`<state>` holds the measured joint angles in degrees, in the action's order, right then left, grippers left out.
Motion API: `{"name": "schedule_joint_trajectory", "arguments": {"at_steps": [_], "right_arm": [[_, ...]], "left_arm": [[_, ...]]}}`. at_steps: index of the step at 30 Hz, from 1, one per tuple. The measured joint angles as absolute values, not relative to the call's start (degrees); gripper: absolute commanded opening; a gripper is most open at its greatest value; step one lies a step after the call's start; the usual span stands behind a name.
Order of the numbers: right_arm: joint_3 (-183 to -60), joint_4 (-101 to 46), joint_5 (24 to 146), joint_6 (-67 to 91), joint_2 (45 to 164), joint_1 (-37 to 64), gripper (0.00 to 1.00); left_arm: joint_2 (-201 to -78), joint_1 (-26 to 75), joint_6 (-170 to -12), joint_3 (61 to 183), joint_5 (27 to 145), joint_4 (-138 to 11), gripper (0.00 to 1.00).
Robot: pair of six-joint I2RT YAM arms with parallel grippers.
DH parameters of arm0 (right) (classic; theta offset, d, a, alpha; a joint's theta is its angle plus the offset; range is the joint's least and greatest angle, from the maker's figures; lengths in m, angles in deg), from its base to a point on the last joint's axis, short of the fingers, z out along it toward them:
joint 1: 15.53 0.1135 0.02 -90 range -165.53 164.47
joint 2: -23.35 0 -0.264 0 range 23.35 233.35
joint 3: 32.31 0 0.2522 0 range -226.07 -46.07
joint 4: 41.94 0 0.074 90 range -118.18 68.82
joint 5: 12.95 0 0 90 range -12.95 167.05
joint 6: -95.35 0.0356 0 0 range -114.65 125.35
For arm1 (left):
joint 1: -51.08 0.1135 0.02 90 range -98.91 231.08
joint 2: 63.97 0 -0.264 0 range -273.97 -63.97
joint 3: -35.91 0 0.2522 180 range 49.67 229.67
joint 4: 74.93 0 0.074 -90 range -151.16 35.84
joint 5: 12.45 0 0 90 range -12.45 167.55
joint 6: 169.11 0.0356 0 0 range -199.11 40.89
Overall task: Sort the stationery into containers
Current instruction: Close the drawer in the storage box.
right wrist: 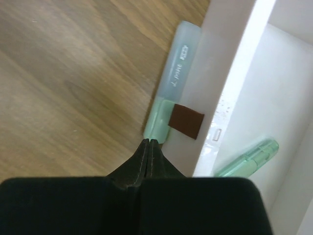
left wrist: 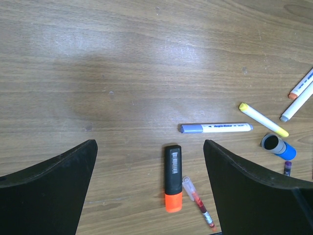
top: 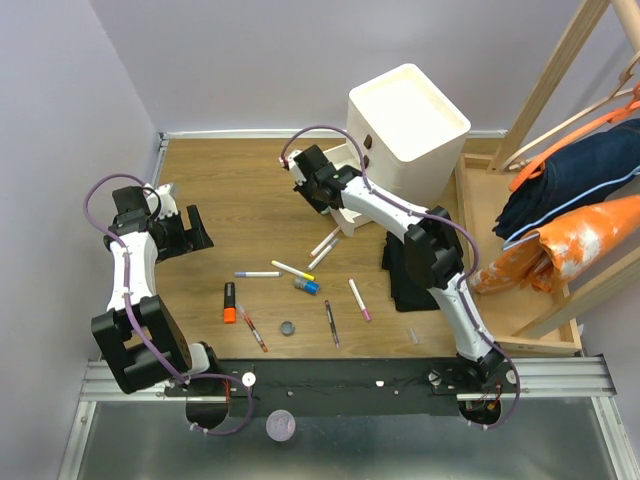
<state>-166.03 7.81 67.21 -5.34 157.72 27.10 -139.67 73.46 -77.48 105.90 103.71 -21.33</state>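
Note:
In the right wrist view my right gripper [right wrist: 148, 142] is shut with nothing between its jaws, its tips at the cap end of a pale-green highlighter [right wrist: 174, 81]. That highlighter lies on the table against the front of a cream-white drawer [right wrist: 230, 83], beside the drawer's brown handle [right wrist: 186, 121]. A second green highlighter [right wrist: 247, 159] lies inside the drawer. My left gripper [left wrist: 149, 152] hangs open above an orange highlighter [left wrist: 173, 183] and a red pen [left wrist: 198, 203]. More pens and markers [top: 292, 270] are scattered mid-table.
The white cabinet [top: 410, 130] stands at the back. A folded black cloth [top: 412, 270] lies to the right of the pens. A wooden rack [top: 560, 110] with clothes fills the right side. A small grey round cap [top: 288, 328] sits near the front.

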Motion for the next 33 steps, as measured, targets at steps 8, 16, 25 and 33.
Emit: {"name": "schedule_joint_trajectory", "arguments": {"at_steps": [8, 16, 25, 33], "right_arm": [[-166.0, 6.4, 61.3, -5.9, 158.9, 26.3, 0.01], [-166.0, 4.2, 57.7, -6.9, 158.9, 25.2, 0.01], [-166.0, 2.9, 55.9, -7.8, 159.2, 23.4, 0.01], [-164.6, 1.1, 53.4, -9.5, 159.2, 22.1, 0.01]], "left_arm": [[-139.7, 73.5, -77.5, 105.4, 103.7, -21.7, 0.99], [-139.7, 73.5, -77.7, 105.4, 103.7, -22.2, 0.99], [-139.7, 73.5, -78.1, 105.4, 103.7, -22.4, 0.99], [-139.7, 73.5, -78.3, 105.2, 103.7, -22.5, 0.99]]}}
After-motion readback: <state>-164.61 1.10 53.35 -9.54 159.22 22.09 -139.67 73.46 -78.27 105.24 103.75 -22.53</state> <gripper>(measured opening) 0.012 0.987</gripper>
